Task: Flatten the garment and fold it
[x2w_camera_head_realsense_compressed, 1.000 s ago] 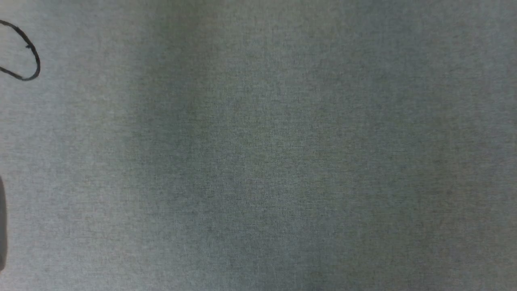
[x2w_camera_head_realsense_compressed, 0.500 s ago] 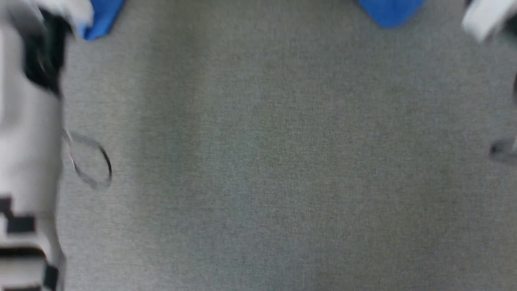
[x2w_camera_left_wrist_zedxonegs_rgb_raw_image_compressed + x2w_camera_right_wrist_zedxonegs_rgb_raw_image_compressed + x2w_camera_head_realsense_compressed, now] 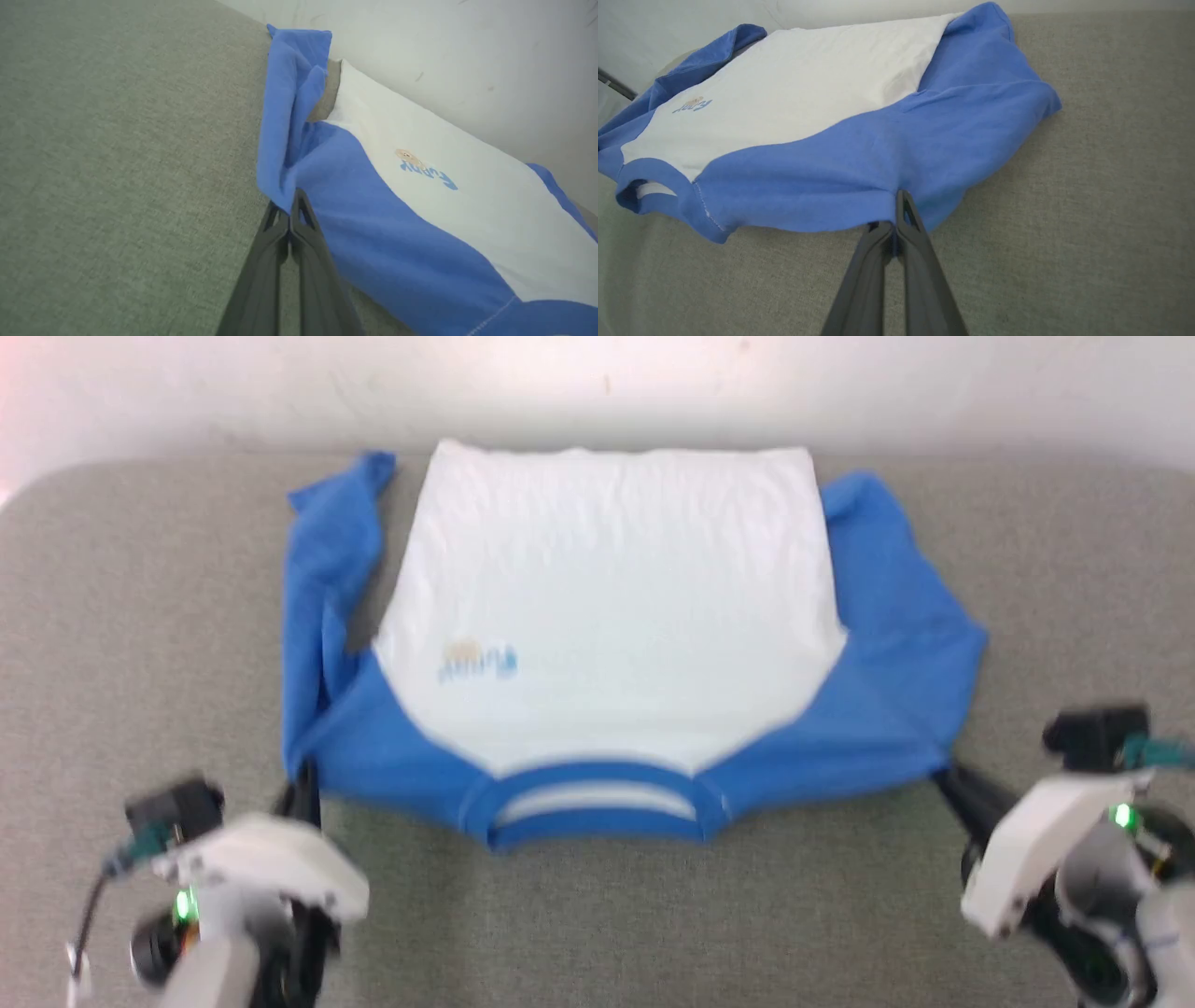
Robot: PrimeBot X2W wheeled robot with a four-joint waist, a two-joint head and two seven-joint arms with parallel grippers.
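The garment (image 3: pixel 607 616) lies spread on the grey table (image 3: pixel 597 924), with its blue collar (image 3: pixel 597 803) nearest me and its white hem at the far edge. A small blue print (image 3: pixel 476 663) sits on the white chest. Its left sleeve (image 3: pixel 327 579) is bunched into a long fold; the right sleeve (image 3: pixel 906 616) lies wider. My left gripper (image 3: pixel 303 793) is shut on the blue left shoulder corner, seen close in the left wrist view (image 3: pixel 292 207). My right gripper (image 3: pixel 945 782) is shut on the blue edge of the right shoulder (image 3: pixel 896 210).
A white wall (image 3: pixel 597 383) rises right behind the table's far edge, touching the garment's hem. Bare grey cloth surface stretches to both sides and in front of the collar. A thin dark cable (image 3: pixel 614 84) crosses the far left of the right wrist view.
The head camera has swung up: earlier it showed bare grey surface, then blurred arms and blue corners, now the whole garment. The garment itself has come down with my shut grippers.
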